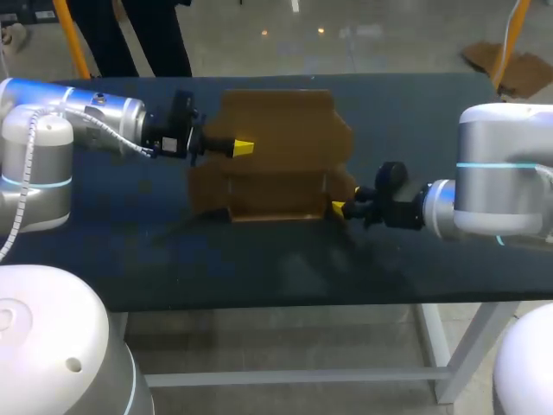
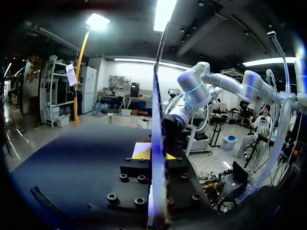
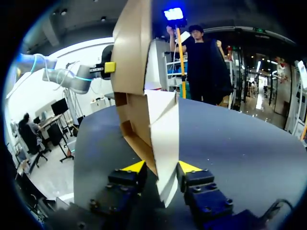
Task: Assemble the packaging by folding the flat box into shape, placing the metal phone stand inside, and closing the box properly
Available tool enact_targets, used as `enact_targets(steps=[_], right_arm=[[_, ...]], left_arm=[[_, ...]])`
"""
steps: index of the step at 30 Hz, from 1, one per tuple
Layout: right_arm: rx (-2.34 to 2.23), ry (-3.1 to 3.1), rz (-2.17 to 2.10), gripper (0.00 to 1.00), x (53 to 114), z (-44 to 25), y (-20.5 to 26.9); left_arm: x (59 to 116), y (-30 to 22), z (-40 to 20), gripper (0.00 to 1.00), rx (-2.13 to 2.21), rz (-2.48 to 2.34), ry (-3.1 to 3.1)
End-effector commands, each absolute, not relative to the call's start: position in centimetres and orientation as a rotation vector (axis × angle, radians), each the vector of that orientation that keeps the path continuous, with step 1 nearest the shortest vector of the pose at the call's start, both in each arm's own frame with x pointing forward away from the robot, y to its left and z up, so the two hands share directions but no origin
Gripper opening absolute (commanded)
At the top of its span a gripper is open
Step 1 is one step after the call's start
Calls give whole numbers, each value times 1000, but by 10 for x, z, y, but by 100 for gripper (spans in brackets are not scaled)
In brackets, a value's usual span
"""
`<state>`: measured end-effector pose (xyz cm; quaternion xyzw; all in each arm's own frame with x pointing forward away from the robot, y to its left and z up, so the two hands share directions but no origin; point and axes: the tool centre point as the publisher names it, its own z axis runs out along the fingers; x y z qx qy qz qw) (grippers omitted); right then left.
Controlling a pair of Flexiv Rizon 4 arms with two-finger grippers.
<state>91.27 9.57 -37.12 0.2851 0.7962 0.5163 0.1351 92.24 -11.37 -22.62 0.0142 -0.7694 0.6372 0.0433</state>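
Note:
A brown cardboard box (image 1: 276, 164), partly folded, stands in the middle of the dark table. My left gripper (image 1: 244, 148) is at the box's left side, shut on an upright panel; in the left wrist view that panel (image 2: 157, 120) shows edge-on between the yellow tips of my left gripper (image 2: 155, 155). My right gripper (image 1: 339, 207) is at the box's front right corner. In the right wrist view a pale-faced flap (image 3: 165, 143) stands between the parted fingers of my right gripper (image 3: 160, 166), which is open. My left gripper (image 3: 109, 67) shows beyond the box (image 3: 132, 48).
The dark table (image 1: 415, 251) has bare surface in front of the box and to its right. Its front edge runs well below the box area, and its far edge lies close behind the box.

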Motion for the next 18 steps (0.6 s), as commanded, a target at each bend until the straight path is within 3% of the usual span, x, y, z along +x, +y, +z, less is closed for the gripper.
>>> enact_targets(steps=[1,18], right_arm=[[846,2276,1471,46,907,-376,106],[864,2291,1464,48,893,-382,136]], left_arm=[[923,-114,-229,0,40,1947,-2350],[923,-114,-229,0,40,1947,-2350]])
